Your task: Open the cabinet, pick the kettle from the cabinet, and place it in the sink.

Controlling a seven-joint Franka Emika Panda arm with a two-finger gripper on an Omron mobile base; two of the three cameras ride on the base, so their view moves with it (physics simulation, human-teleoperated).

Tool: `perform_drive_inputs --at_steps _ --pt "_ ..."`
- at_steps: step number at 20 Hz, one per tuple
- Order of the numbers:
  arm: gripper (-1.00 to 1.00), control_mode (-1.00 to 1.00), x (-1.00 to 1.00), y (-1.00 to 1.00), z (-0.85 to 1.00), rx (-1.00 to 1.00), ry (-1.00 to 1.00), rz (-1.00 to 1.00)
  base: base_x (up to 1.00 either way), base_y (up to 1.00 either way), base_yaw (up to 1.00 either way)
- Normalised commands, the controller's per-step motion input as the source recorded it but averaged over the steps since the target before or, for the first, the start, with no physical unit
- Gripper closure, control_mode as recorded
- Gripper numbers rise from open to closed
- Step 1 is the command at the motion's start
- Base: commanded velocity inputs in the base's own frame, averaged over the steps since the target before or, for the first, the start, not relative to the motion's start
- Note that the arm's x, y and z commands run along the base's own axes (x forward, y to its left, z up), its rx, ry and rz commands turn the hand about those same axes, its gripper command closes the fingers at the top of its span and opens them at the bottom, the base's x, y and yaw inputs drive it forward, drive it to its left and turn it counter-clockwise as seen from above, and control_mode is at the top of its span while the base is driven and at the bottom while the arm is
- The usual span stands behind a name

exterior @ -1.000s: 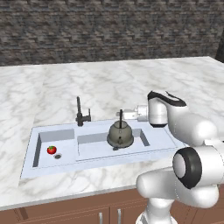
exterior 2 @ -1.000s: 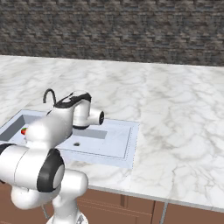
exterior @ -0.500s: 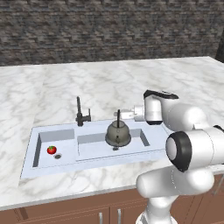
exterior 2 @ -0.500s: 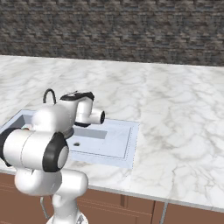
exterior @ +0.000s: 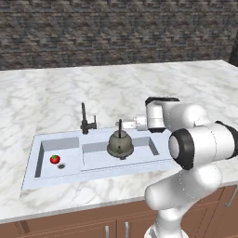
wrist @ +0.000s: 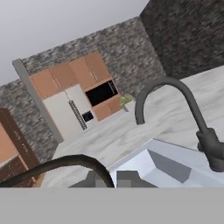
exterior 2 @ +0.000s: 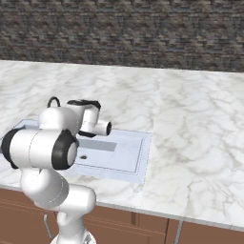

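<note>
The kettle [exterior: 120,145] hangs upright from the tool above the wider basin of the sink [exterior: 46,179], its thin dark loop handle [wrist: 65,164] arching up; in the hand view that loop curves across the lower left, close to the camera. The tool [exterior: 123,123] reaches sideways just above and behind the kettle; it is clenched on the handle. The black faucet [exterior: 86,121] stands at the sink's back edge on the marble table [exterior: 116,86]. A small red fruit [exterior: 55,159] lies in the smaller basin. No writing or brand marks can be read anywhere.
</note>
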Motion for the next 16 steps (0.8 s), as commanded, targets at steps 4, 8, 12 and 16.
perform_drive_inputs --at_steps 4,8,12,16 --pt "1.00 -1.00 0.17 0.22 -0.23 -0.01 0.05 0.00 0.00 0.00 0.00" --pt "1.00 -1.00 0.15 0.10 -0.23 0.00 0.01 0.00 0.00 0.00 0.00" --pt "1.00 -1.00 0.18 0.10 -0.20 -0.01 0.00 0.00 0.00 0.00 0.00" --pt "1.00 -1.00 0.18 0.12 -0.25 -0.05 0.00 0.00 0.00 0.00 0.00"
